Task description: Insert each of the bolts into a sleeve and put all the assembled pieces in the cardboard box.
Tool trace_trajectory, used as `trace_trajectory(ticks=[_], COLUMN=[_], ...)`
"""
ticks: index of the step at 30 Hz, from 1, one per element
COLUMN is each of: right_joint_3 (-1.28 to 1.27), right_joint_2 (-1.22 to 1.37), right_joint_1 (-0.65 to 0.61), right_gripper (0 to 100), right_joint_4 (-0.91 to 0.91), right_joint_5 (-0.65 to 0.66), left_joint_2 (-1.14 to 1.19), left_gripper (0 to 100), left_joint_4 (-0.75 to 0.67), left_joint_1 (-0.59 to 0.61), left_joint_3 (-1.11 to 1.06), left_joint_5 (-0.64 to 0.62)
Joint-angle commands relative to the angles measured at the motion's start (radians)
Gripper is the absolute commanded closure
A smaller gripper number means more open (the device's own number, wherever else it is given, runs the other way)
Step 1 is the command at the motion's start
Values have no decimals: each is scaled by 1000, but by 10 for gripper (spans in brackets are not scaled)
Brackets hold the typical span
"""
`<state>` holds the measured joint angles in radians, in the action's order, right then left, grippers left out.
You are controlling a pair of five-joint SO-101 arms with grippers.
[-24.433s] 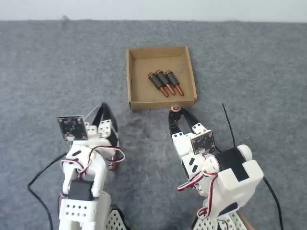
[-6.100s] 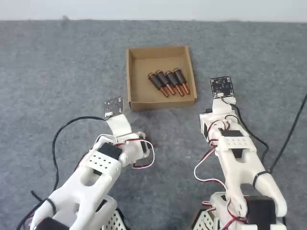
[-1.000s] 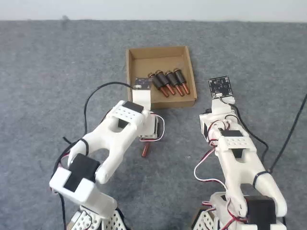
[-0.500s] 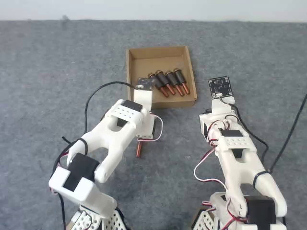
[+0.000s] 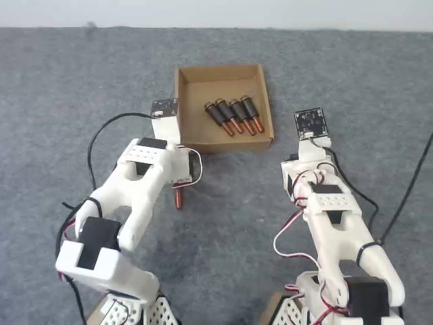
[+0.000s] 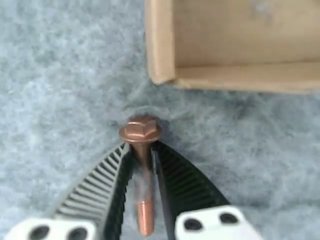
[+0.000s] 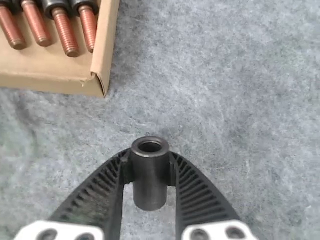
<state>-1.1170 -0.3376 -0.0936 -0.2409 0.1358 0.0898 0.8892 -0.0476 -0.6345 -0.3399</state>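
Inside the cardboard box (image 5: 203, 88), four finished pieces (image 5: 231, 116) are seen lying side by side, each one a bolt pushed through a dark sleeve. So most of the job looks done. One more pair is left to be joined, as far as can be seen.

A copper bolt (image 6: 141, 131) is pinched tight by the left gripper (image 6: 141, 150). Its head sticks out past the fingertips and its thread points back toward the arm. It is held low by the grey mat (image 5: 81, 81), just outside the near left corner of the box. It cannot be told whether the mat is touched.

A black sleeve (image 7: 149, 175) is squeezed by the right gripper (image 7: 149, 161), with its open hole facing out. It is held above the mat near the near right corner of the box, also outside it.

The bolt and the sleeve are found well apart, one on each side. The bolt has not yet been slid into the sleeve. Once that is done, the last piece must be put in the box with the other four.
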Motion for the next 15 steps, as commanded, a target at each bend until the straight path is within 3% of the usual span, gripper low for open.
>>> trace_trajectory(ticks=[1,8,15], right_joint_3=[-25,-144,-149], right_joint_2=[-4,-5,-4], right_joint_1=[-45,-35,-35], right_gripper=[991,991,991], right_joint_4=[107,570,722], right_joint_5=[11,14,12], left_joint_2=[-68,-68,-69], left_gripper=[989,989,989], left_joint_4=[-38,-71,-66], left_joint_1=[78,117,115], left_joint_3=[16,10,-2], left_joint_5=[3,5,6])
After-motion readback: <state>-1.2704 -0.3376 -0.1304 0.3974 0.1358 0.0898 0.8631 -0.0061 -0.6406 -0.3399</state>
